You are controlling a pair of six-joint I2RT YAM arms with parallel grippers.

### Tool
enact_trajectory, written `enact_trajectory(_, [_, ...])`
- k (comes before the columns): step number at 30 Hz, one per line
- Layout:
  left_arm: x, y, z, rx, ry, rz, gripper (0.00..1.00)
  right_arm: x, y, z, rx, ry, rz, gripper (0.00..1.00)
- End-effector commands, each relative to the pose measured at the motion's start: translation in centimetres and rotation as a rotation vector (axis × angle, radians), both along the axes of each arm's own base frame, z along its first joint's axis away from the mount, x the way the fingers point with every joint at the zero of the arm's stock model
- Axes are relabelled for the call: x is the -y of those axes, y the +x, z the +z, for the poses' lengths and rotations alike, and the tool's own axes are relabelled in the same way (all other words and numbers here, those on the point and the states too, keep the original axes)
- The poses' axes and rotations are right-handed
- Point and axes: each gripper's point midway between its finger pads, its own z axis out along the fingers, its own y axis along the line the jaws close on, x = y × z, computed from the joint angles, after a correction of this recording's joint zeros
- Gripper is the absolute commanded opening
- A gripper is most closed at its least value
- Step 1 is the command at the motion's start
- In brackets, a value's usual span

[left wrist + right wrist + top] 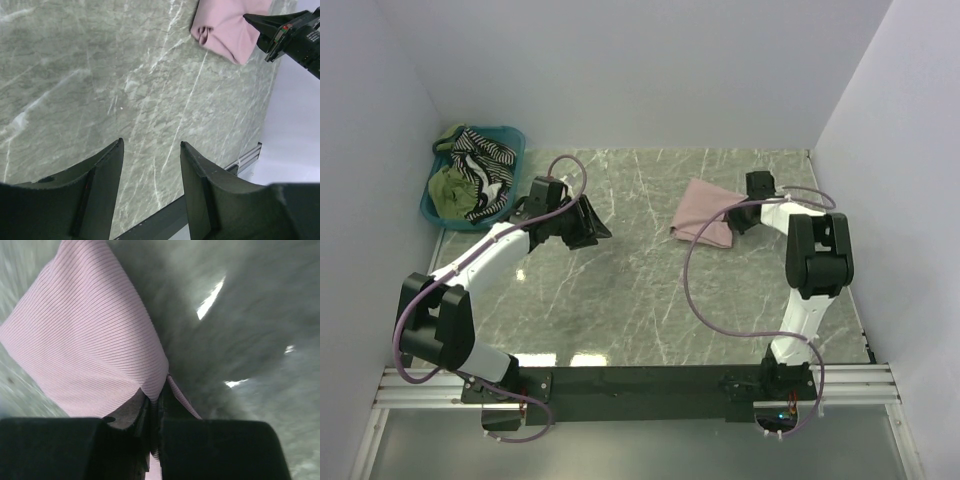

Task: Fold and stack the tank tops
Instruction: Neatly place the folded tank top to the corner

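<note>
Fabric from a dusty pink tank top (702, 213) is sitting pinched in the right end effector (157, 407), whose jaws are pressing shut on a thin edge of the ribbed cloth. The garment is lying loosely folded on the marble worktop (640, 290), toward the far right. The left end effector (150, 187) is hovering over bare worktop left of centre, well apart from the pink cloth, with its jaws standing half open and holding nothing. In the far left corner a teal basket (510, 135) is holding a black-and-white striped tank top (485, 155) and an olive green tank top (450, 188), both crumpled.

Several risks are showing. The grip appears to be catching only a narrow lip of fabric, so a quick pull could slide the cloth free and let the fold fall open. With only one arm holding it, dragging from a single edge is likely to twist or bunch the soft knit rather than lay it flat. A purple cable (688, 270) from the right arm is looping across the garment, and it could snag the cloth as the arm swings.
</note>
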Motion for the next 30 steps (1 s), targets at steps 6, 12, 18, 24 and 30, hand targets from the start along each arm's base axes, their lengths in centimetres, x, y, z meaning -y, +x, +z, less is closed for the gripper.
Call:
enact_trajectory(6, [0.7,0.8,3.5,0.088,-0.045,-0.046,0.54,7.5,1.9,2.9,0.084,0.022,-0.394,0.0])
enact_trajectory(12, [1.0,0.8,4.1,0.095,-0.062,-0.06,0.54,10.7,3.2,2.7,0.14,0.105,-0.583,0.0])
enact_trajectory(18, [1.2,0.6,3.7,0.083,-0.065,-0.073,0.54,13.4,4.5,3.0,0.222,0.148,-0.762,0.0])
enact_trajectory(24, [1.2,0.5,3.9,0.085,-0.063,-0.084,0.54,15.0,7.5,3.2,0.272,0.192,-0.861,0.0])
enact_trajectory(30, [1.4,0.5,3.4,0.071,-0.059,-0.096,0.54,16.2,9.8,2.3,0.292,0.208,-0.911,0.0])
